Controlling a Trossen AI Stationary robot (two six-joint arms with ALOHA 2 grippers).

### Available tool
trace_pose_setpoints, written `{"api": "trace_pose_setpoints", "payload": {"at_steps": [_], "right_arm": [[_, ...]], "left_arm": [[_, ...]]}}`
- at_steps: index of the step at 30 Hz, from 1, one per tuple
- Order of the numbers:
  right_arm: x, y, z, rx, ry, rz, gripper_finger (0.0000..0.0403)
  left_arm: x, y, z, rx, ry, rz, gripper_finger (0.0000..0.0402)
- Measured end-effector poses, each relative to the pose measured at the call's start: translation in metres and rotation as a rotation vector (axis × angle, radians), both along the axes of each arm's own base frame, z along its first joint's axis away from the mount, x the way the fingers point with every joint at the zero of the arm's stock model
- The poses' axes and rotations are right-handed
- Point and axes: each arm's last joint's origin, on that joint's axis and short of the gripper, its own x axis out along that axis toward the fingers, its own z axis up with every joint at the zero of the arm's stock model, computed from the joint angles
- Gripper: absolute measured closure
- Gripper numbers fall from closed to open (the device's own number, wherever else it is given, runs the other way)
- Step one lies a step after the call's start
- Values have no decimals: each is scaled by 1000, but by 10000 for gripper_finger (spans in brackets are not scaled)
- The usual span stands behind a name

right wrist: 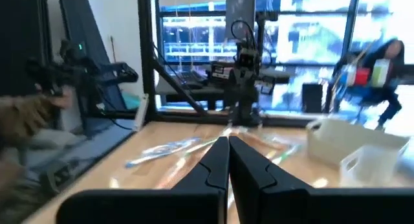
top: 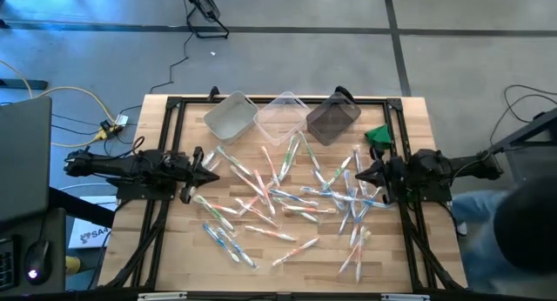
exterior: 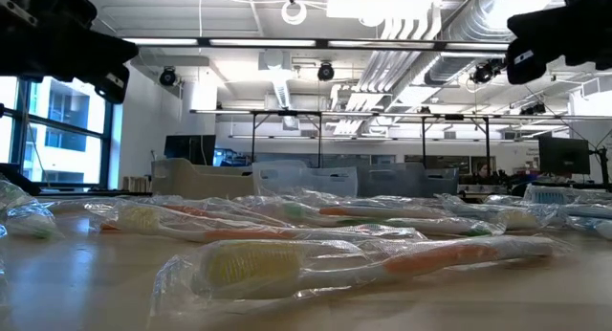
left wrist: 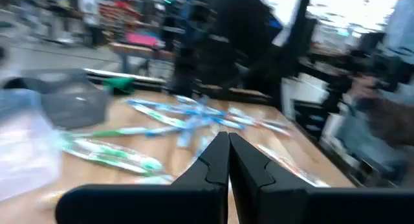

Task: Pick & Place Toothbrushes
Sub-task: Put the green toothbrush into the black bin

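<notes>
Several wrapped toothbrushes point(top: 287, 197) lie scattered flat on the wooden table point(top: 165, 249), with orange, blue and green handles; in the low view one orange-handled toothbrush point(exterior: 382, 264) lies nearest. My left gripper point(top: 216, 170) stands shut at the table's left side, above the wood, pointing level toward the pile. My right gripper point(top: 357, 173) stands shut at the right side, pointing level at the pile. Each wrist view shows its own shut fingers, left point(left wrist: 228, 143) and right point(right wrist: 228, 146), with nothing between them.
Three bins stand in a row at the far edge: a white bin point(top: 229, 116), a clear bin point(top: 283, 117) and a dark bin point(top: 333, 118). A small green object point(top: 379, 136) lies at the far right. A person point(top: 522, 223) is beside the table's right edge.
</notes>
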Motion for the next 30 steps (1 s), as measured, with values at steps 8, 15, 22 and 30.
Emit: {"api": "trace_pose_setpoints", "payload": {"at_steps": [8, 15, 22, 30], "right_arm": [[-1, -7, 6, 32, -56, -235, 400], [-1, -9, 8, 53, -79, -294, 400], [-1, -10, 6, 13, -60, -344, 400], [-1, -11, 6, -15, -52, -376, 400]], "left_arm": [[-1, 10, 0, -23, 2, 346, 402], [-1, 11, 0, -24, 4, 372, 402], [-1, 11, -1, -21, 15, 373, 402], [-1, 11, -1, -14, 16, 374, 402]]}}
